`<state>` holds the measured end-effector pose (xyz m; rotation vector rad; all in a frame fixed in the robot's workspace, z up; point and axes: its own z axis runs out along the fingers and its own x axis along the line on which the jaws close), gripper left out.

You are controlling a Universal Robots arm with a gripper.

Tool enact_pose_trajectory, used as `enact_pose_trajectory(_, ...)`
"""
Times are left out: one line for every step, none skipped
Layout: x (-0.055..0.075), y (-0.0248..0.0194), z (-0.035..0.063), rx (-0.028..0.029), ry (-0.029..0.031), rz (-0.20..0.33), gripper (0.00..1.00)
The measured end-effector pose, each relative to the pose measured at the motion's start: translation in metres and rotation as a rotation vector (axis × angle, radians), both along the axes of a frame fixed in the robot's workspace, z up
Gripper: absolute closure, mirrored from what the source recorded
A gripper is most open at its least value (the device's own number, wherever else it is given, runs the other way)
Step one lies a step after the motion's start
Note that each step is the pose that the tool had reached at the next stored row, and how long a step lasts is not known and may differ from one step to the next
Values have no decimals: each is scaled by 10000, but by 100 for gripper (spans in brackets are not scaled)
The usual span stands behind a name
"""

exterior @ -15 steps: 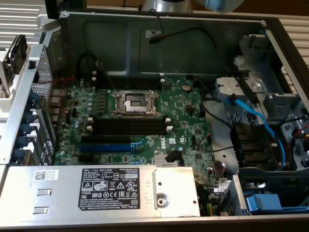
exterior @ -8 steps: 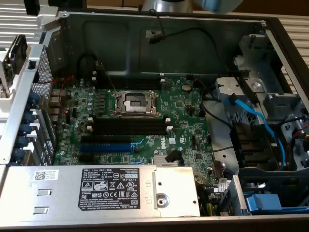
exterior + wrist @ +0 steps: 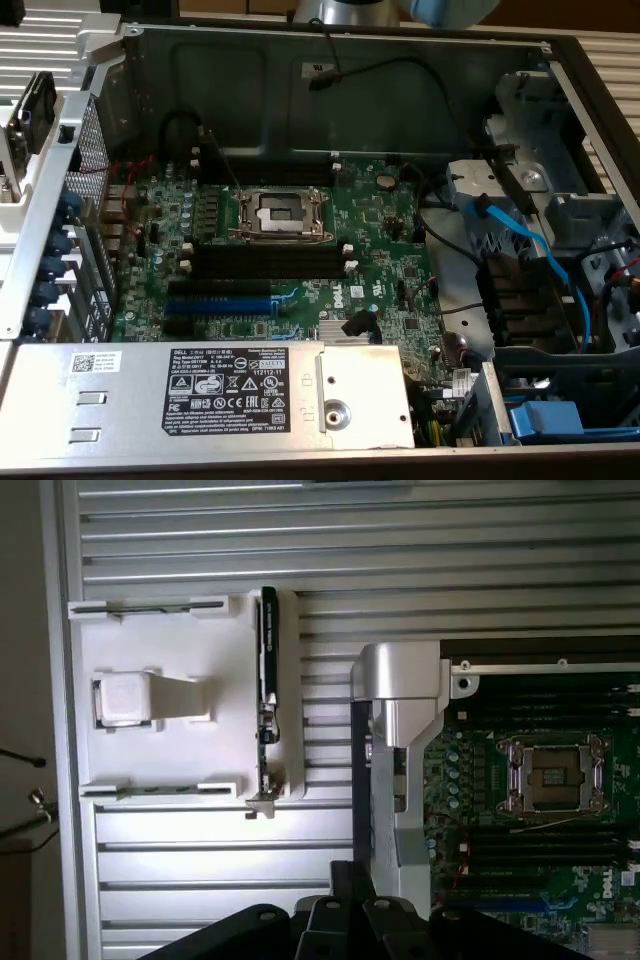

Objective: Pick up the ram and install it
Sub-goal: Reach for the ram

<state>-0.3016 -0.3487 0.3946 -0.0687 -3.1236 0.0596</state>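
Observation:
The ram (image 3: 268, 670) stands on its long edge in a white holder (image 3: 160, 695) on the ribbed metal table, outside the computer case; it looks like a thin dark strip. In the exterior view an expansion card is a dark piece at the far left, beyond the case wall. My gripper (image 3: 352, 872) hangs well above the table near the case's corner, apart from the ram, shut with nothing in it. The black memory slots (image 3: 268, 262) lie bare beside the CPU socket (image 3: 280, 214).
The open case holds the green motherboard (image 3: 370, 220), a blue expansion slot (image 3: 220, 304), the silver power supply (image 3: 200, 398) at the front, and drive bays with blue cables (image 3: 520, 240) on the exterior view's right. A silver case bracket (image 3: 400, 710) rises between holder and board.

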Motion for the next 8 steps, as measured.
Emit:
enact_pose_trajectory(-45, 3, 0, 0, 2, 0, 90)
enact_pose_trajectory(-90, 8, 0, 0, 1, -1, 90)
enact_pose_trajectory(-135, 13, 0, 0, 1, -1, 90)
enact_pose_trajectory(-184, 19, 0, 0, 1, 0, 90)
enact_pose_trajectory(-229, 25, 0, 0, 1, 0, 90)
enact_pose_trajectory(-274, 32, 0, 0, 2, 0, 90)
enact_pose_trajectory(-319, 38, 0, 0, 1, -1, 90)
enact_pose_trajectory(-364, 45, 0, 0, 1, -1, 90)
